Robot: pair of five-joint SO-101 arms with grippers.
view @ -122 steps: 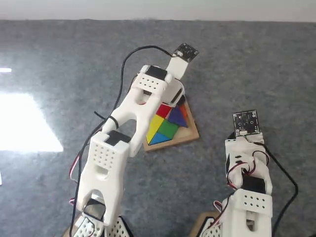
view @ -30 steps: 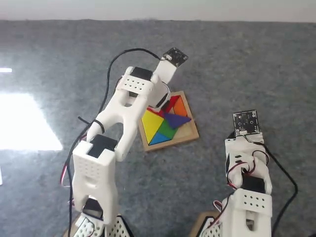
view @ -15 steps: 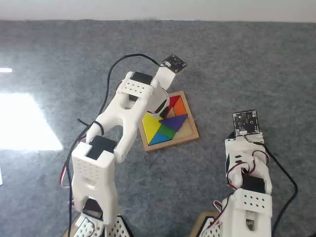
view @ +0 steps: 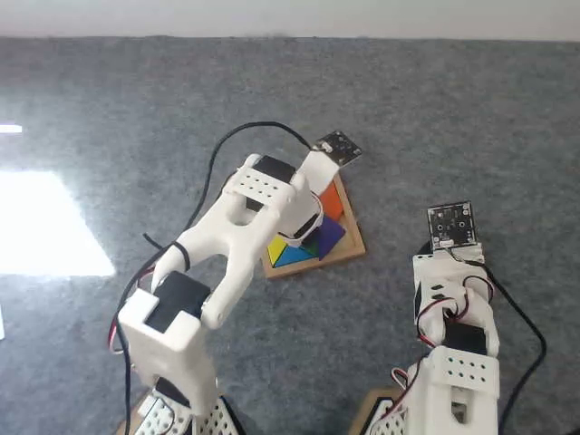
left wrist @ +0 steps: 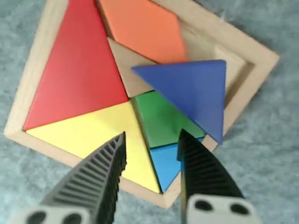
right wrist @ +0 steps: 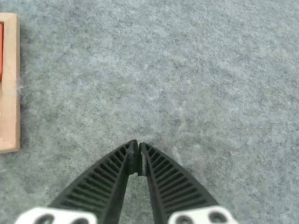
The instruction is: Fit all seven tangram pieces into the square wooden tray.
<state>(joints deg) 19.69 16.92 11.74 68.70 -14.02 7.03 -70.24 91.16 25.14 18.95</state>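
Black ribbed fingers (left wrist: pixel 105 172): the left gripper (left wrist: pixel 152 135) is hovering over the wooden tray (left wrist: pixel 210 42), its fingers standing apart and gripping nothing.
Between the fingertips: a green piece (left wrist: pixel 161 119) is lying flat, and a light blue triangle (left wrist: pixel 166 165) is sitting closer in between the fingers.
Beside one finger: a yellow triangle (left wrist: pixel 93 140) is lying seated, with a red triangle (left wrist: pixel 79 70) resting just beyond it.
Just beyond the other fingertip: a dark blue triangle (left wrist: pixel 191 91) is lying askew, overlapping the green piece and overhanging the tray's rim.
Farther out: a bare gap (left wrist: pixel 128 70) is showing in the tray floor, and an orange parallelogram (left wrist: pixel 145 28) is lying farthest off.
Change: the left arm (view: pixel 245 227) has been swinging back across the tray over the last half second. The dark blue triangle has been sliding from the middle toward the tray's near corner.
Meaning: the fit is looking nearly finished, but the loose triangle probably needs turning into the gap.
Right gripper (right wrist: pixel 138 147): its fingers are pressing together, empty, with the tray's edge well off to one side.
Surface: a grey felt mat (view: pixel 453 118) is covering the table.
Room: a pale wall strip (view: pixel 290 18) is bordering the far edge, and a bright glare patch (view: pixel 36 227) is lying on the mat.
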